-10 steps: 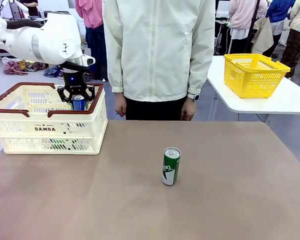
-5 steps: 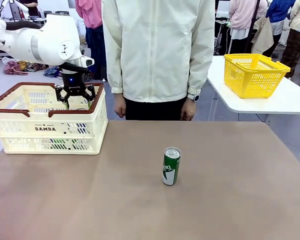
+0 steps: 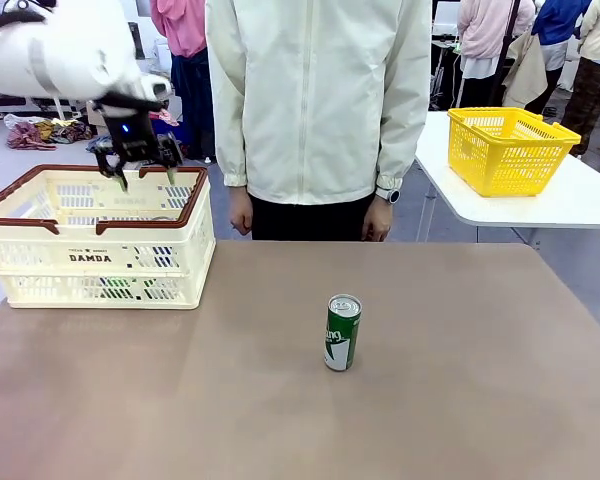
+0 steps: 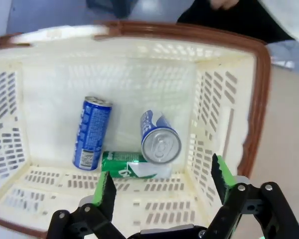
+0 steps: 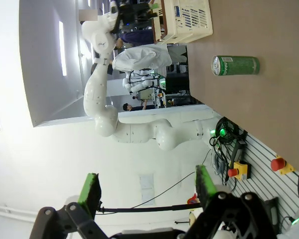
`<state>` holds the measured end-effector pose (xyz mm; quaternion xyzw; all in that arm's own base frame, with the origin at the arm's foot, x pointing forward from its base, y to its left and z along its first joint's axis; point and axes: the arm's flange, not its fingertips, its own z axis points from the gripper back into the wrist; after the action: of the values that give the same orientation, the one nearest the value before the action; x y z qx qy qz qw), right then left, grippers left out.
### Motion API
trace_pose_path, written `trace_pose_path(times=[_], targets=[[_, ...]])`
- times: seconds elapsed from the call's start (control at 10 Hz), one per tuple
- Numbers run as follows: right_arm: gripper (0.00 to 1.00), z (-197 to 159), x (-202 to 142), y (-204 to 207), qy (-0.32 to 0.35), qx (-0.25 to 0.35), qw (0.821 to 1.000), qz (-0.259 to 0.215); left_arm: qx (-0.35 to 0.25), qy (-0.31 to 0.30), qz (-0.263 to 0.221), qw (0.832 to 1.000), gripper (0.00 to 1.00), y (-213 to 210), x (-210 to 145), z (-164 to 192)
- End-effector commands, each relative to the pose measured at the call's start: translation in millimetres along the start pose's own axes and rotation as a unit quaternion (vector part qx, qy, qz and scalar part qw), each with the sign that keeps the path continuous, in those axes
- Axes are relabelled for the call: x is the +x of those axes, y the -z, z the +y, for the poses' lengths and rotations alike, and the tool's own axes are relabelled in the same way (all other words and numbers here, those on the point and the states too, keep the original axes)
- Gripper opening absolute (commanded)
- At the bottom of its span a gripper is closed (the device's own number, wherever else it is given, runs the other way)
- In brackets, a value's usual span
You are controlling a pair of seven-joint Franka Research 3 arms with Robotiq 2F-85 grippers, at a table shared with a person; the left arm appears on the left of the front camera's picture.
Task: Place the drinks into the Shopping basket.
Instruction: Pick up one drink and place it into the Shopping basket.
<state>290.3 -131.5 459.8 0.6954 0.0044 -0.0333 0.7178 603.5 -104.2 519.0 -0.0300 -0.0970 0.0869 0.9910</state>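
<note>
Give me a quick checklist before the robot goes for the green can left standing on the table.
1. Left gripper open and empty, above the cream slotted shopping basket: ok.
2. Blue-and-white slim cans and a green can already in the basket: ok.
3. Green slim drink can upright on the brown table: ok.
4. Person's hands down at the far edge, away from the can: ok.
5. Right gripper open: ok.

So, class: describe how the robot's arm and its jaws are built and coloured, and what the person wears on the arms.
The left arm has smooth, rounded white shells. Its left gripper is black, with a small blue light on the body and bright green pads lining the jaws. The right gripper is the same black linkage with green pads. The person's sleeve is cream-white, with a wristwatch at the cuff.
</note>
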Motion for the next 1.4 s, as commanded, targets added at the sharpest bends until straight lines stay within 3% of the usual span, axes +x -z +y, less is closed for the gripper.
trace_pose_path(times=[0.0, 0.1, 0.3, 0.4, 0.5, 0.6, 0.7, 0.8, 0.9, 1.0, 1.1, 1.2, 1.3], targets=[[1.0, 5, -1, -1, 0.008, 0.005, 1.0, 0.0, -0.063, -0.001, -0.042, 0.997, 1.0, -70, -22, 43], [1.0, 5, -1, -1, 0.008, 0.005, 1.0, 0.0, -0.132, 0.009, -0.025, 0.991, 1.0, -108, -37, 64], [1.0, 5, -1, -1, 0.008, 0.005, 1.0, 0.0, -0.302, 0.068, 0.049, 0.949, 1.0, -150, -82, 105], [1.0, 5, -1, -1, 0.008, 0.005, 1.0, 0.0, -0.403, 0.07, 0.08, 0.909, 1.0, -149, -106, 132], [1.0, 5, -1, -1, 0.008, 0.005, 1.0, 0.0, -0.456, 0.06, 0.085, 0.884, 1.0, -141, -120, 150], [1.0, 5, -1, -1, 0.008, 0.005, 1.0, 0.0, -0.532, 0.058, 0.087, 0.84, 1.0, -118, -148, 176], [1.0, 5, -1, -1, 0.008, 0.005, 1.0, 0.0, -0.583, 0.034, 0.065, 0.809, 1.0, -91, -174, 192], [1.0, 5, -1, -1, 0.008, 0.005, 1.0, 0.0, -0.626, 0.052, 0.067, 0.775, 1.0, -62, -197, 196], [1.0, 5, -1, -1, 0.008, 0.005, 1.0, 0.0, -0.63, 0.015, 0.06, 0.774, 1.0, -44, -207, 199], [1.0, 5, -1, -1, 0.008, 0.005, 1.0, 0.0, -0.625, 0.019, 0.077, 0.777, 1.0, -42, -206, 201], [1.0, 5, -1, -1, 0.008, 0.005, 1.0, 0.0, -0.599, 0.032, 0.091, 0.795, 1.0, -45, -196, 192], [1.0, 5, -1, -1, 0.008, 0.005, 1.0, 0.0, -0.631, 0.02, 0.07, 0.773, 1.0, -33, -214, 209], [1.0, 5, -1, -1, 0.008, 0.005, 1.0, 0.0, -0.631, 0.02, 0.07, 0.773, 1.0, -33, -214, 209]])
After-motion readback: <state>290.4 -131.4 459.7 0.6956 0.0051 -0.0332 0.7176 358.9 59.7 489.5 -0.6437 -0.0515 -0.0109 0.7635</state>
